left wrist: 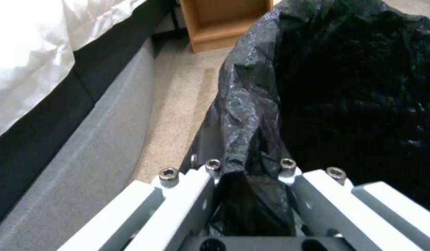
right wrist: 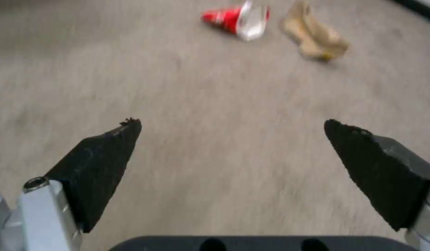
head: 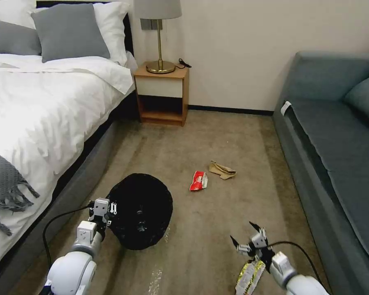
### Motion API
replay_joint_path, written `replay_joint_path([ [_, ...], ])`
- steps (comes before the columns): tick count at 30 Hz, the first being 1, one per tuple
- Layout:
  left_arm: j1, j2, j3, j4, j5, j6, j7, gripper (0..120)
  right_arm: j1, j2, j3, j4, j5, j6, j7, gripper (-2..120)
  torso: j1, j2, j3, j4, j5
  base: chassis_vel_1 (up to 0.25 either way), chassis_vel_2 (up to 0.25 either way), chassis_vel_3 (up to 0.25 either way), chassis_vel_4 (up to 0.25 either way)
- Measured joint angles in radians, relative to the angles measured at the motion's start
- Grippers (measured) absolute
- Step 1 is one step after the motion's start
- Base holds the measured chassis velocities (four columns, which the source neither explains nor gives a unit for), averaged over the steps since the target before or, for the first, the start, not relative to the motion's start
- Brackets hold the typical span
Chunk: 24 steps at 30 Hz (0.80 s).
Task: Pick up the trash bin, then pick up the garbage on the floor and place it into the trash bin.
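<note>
In the head view, the trash bin [head: 140, 213] is seen low and left of centre in the frame, its mouth lined with a glossy black bag and turned toward the camera. The left gripper [head: 107, 209] is set against the bin's left rim at lower left and is clamped on that rim. Near the centre of the frame, a red-white packet [head: 198, 181] lies on the carpet [head: 217, 135], with tan paper [head: 222, 170] just beside it, up and to the right. At the lower right, the right gripper [head: 245, 236] is held above the carpet with its fingers spread apart, nothing between them. A yellow-silver wrapper [head: 249, 277] is seen at the bottom edge, just beside that arm. A bed [head: 41, 102] fills the left side, a nightstand [head: 162, 95] stands at upper centre, and a sofa [head: 336, 139] runs along the right.

In the left wrist view, the black bag at the bin's rim [left wrist: 252, 139] is pinched between the pale finger plates at the bottom of the frame, and the dark interior of the bin occupies the right half.

In the right wrist view, the two black fingertips [right wrist: 103, 157] are seen wide apart over bare carpet. The red-white packet [right wrist: 236, 19] and the tan paper [right wrist: 315, 36] lie at the top of the frame, well apart from the fingertips.
</note>
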Motion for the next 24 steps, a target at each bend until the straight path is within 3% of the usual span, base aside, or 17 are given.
replay_joint_path([
  [24, 0.001, -0.026, -0.001, 0.017, 0.013, -0.012, 0.008, 4, 0.010, 0.041, 0.009, -0.242, -0.053, 0.036, -0.052, 100, 0.000, 0.000, 0.000, 0.0000, 0.0001, 0.000, 0.000, 0.000, 0.000],
])
